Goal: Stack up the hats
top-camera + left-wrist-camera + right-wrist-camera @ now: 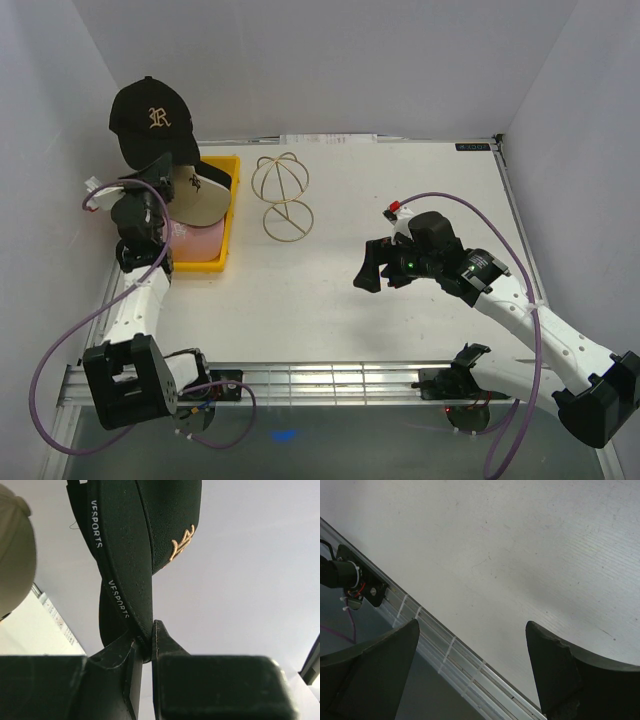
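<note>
Top external view, near to far. Two grippers are showing. The right gripper (472, 626), toward 3 o'clock from the middle of the white table (400, 180), is hanging with its jaws spread wide and holding nothing. The left gripper (148, 640), at 9 o'clock, is pinching the rim of one black cap (150, 120), a stitched fabric cap hanging in the air at 11 o'clock. One yellow rectangular tray (228, 235) at 10 o'clock is holding three soft caps: a pink cap (195, 240) lowest, a tan cap (197, 195) on it, and a second black cap (215, 175) showing at the tan one's far edge. One gold wire stand (283, 197), dome-shaped, is standing at 12 o'clock beside the tray.
</note>
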Controlling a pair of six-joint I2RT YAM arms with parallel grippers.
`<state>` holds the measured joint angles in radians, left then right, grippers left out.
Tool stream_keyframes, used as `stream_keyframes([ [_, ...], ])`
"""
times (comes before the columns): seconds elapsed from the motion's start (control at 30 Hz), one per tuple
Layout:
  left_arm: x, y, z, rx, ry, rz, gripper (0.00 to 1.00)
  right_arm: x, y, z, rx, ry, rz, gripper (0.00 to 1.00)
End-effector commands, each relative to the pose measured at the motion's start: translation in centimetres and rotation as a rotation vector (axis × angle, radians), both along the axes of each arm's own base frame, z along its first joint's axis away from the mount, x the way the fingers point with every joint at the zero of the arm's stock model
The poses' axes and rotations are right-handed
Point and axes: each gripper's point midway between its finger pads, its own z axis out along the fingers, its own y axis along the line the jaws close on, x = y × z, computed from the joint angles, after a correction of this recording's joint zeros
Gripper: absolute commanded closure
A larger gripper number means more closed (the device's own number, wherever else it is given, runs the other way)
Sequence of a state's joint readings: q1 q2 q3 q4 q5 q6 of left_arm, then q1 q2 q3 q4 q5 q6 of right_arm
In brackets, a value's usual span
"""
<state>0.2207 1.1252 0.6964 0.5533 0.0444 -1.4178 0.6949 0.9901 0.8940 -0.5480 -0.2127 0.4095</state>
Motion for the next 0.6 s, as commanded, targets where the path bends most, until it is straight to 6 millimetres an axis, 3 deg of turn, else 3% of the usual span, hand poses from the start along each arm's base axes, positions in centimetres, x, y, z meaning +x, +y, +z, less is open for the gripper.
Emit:
stream_keyframes([
  [0.0,-0.4,-0.9,5.1,0.068,-0.145,-0.048,1.00,0.7,0.5,1.1,0.026,-0.052,0.014,0.08],
  [0.13,-0.1,-2.1,7.5,0.074,-0.216,-0.117,1.00,0.8,0.6,1.0,0.028,-0.050,0.014,0.08],
  [0.37,0.8,-7.1,9.9,0.075,-0.274,-0.282,1.00,0.7,1.1,1.3,0.061,-0.041,0.023,0.08],
  [0.47,0.6,-10.2,9.8,0.033,-0.293,-0.371,1.00,0.8,1.1,1.5,0.065,-0.043,0.009,0.07],
  [0.53,0.5,-11.0,9.6,0.014,-0.297,-0.386,1.00,0.8,0.9,1.8,0.071,-0.051,-0.008,0.07],
  [0.57,0.2,-12.8,9.4,-0.001,-0.298,-0.429,1.00,0.9,0.8,1.9,0.073,-0.057,-0.014,0.07],
])
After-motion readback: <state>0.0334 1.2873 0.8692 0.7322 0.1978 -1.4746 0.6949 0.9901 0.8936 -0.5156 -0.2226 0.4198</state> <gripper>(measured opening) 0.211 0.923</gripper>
